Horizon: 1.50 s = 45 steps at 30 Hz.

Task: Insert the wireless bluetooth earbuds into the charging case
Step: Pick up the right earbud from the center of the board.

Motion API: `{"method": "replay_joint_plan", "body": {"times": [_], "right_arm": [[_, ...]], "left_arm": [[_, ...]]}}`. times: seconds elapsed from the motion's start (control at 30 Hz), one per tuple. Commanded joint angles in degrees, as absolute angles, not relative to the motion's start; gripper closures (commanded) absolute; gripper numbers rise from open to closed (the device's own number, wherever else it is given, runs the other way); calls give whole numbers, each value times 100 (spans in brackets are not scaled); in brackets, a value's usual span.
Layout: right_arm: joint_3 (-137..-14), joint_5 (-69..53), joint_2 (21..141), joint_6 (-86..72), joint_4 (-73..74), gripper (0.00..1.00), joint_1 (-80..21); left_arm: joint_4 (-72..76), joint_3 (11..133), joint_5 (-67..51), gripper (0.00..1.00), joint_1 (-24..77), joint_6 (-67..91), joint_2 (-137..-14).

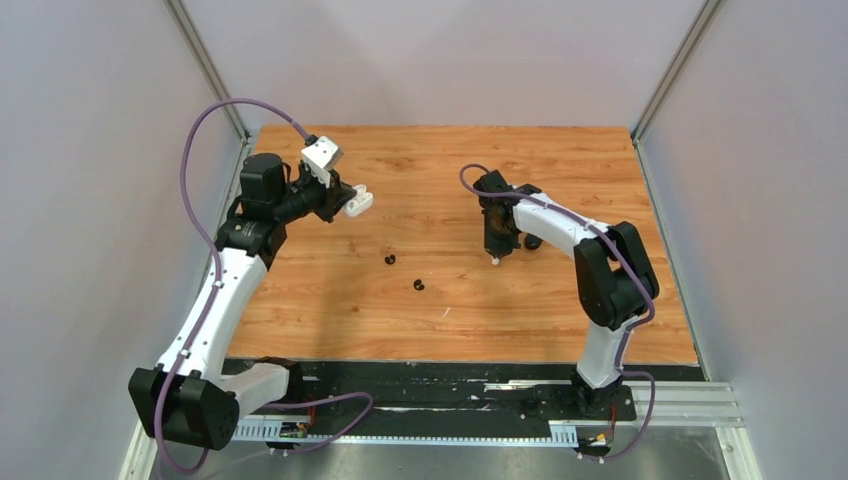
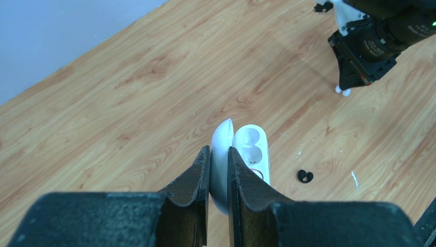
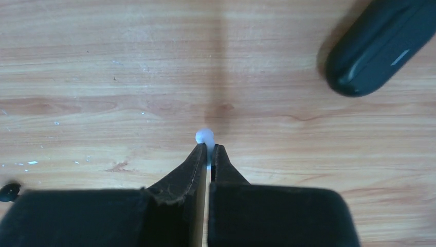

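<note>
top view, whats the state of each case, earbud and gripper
white case: open, clamped by its lid
black case: shut, lying on the table
white earbud: pinched at the right fingertips
black earbuds: two, loose on the table
left gripper: shut on white case
right gripper: shut on white earbud

Wooden tabletop (image 1: 420, 160), plain grey walls (image 1: 440, 60)
</note>
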<state>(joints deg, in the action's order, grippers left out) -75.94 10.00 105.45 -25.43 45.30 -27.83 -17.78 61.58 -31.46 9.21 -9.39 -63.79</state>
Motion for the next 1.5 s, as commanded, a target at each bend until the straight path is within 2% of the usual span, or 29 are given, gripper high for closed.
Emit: {"method": "replay_joint_plan", "body": {"times": [0.0,0.1,0.17,0.23,0.3,0.4,0.6,0.83,0.93,1.0,1.17,1.47], "right_arm": [[-7769,900,10876,-3202,4747,100,-2904],[-8137,714,11220,-3356,4790,98,-2892],[-8483,474,11450,-3413,4818,81,-2892],[-8812,257,11651,-3418,4853,69,-2892],[-9117,121,11830,-3407,4941,61,-2888],[-9454,104,11917,-3366,5124,56,-2808],[-9434,-147,11521,-2632,5017,52,-2331],[-9257,-2531,10993,1290,4734,45,-1581],[-9058,-3427,10768,2581,4834,50,-1332],[-8925,-3492,10727,3039,4788,54,-1296],[-8958,-3654,10978,3886,4785,55,-1284],[-7915,-4314,10658,8191,4883,58,-1308]], "left_arm": [[-1669,6525,-3255,100,888,-934,-6407],[-1798,6585,-3203,100,888,-1022,-6416],[-1853,6595,-3148,100,888,-1044,-6408],[-1884,6603,-3116,100,888,-1040,-6414],[-1899,6618,-3087,100,888,-1014,-6427],[-1918,6672,-3063,100,888,-972,-6472],[-1974,6893,-2937,100,888,-1114,-6628],[-1932,6954,-2806,100,879,-1421,-6634],[-1930,6971,-2805,100,879,-1403,-6600],[-1944,6959,-2824,100,879,-1407,-6577],[-2021,6930,-2893,100,880,-1447,-6559],[-2194,6963,-3029,100,879,-1772,-6624]]}}
